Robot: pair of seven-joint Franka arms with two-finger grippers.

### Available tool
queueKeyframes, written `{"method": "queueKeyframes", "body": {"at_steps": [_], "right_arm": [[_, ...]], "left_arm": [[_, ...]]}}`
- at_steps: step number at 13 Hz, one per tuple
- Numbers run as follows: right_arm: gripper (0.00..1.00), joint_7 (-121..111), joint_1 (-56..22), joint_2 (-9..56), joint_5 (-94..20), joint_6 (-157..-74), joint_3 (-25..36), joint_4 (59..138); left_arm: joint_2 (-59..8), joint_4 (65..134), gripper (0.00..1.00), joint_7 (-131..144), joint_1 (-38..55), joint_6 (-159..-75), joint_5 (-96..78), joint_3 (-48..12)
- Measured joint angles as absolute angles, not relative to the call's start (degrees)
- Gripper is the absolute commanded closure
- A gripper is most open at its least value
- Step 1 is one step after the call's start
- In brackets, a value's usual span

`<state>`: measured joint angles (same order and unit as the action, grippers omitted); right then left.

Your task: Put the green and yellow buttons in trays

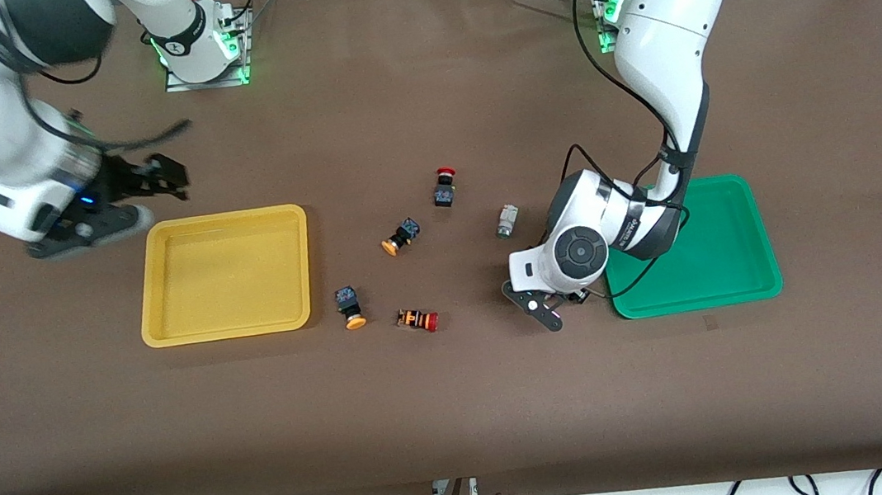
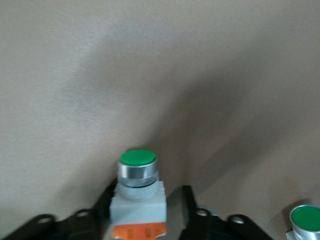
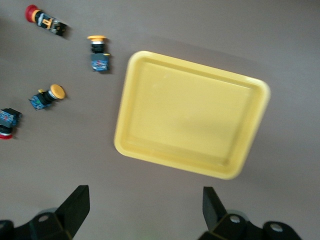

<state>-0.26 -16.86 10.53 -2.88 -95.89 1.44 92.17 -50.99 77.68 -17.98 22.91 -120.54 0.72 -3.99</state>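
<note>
My left gripper (image 1: 550, 314) is low over the table beside the green tray (image 1: 732, 247). In the left wrist view its fingers (image 2: 102, 200) stand on either side of a green-capped, whitish-bodied button (image 2: 138, 192), with a gap on one side. A second greenish button (image 1: 506, 221) lies near the tray and shows in the left wrist view (image 2: 306, 220). Two yellow-capped buttons (image 1: 400, 237) (image 1: 350, 306) lie between the trays. My right gripper (image 1: 167, 179) is open and empty over the table beside the yellow tray (image 1: 218, 219), which is empty (image 3: 190, 120).
A red-capped black button (image 1: 444, 187) and a red-capped orange-striped button (image 1: 418, 319) lie among the yellow ones. The left arm's wrist hangs over the green tray's edge. Both trays hold nothing.
</note>
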Motion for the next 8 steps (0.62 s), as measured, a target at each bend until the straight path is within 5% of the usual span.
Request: {"method": "queueKeyframes", "body": {"at_steps": [8], "right_arm": [[0.01,3.3,-25.6,37.0,-6.5,-130.7,1.2,92.1]], "left_arm": [[-41.6,76.3,1.00,-20.9,16.1,-103.0,0.7,-2.6]]}}
